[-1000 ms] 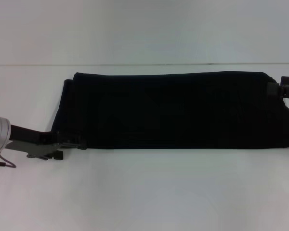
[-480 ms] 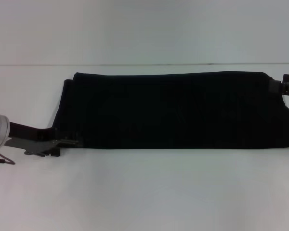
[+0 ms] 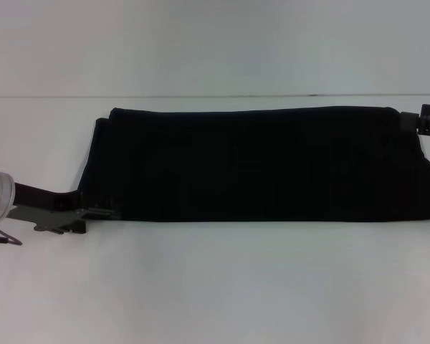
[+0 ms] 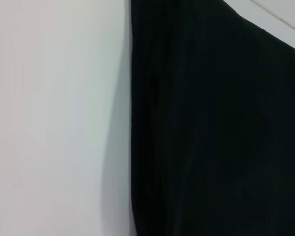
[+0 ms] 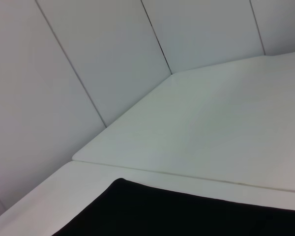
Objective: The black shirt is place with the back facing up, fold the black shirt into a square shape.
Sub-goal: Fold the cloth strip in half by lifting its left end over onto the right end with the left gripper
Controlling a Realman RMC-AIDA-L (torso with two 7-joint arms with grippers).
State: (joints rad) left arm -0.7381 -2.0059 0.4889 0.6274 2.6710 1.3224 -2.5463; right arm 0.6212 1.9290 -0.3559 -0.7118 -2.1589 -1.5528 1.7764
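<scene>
Left gripper [image 3: 93,213] low at the shirt's [image 3: 258,163] near left corner, reaching in level from the table's [image 3: 215,287] left edge; fingers open. Right gripper [image 3: 424,119] at far right corner; finger state can't be told. Shirt folded into a long band along the table's far side.

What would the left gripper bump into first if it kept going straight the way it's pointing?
The shirt. The left gripper points right, already at its near-left corner, so probably more black fabric first, though height is unclear.
</scene>
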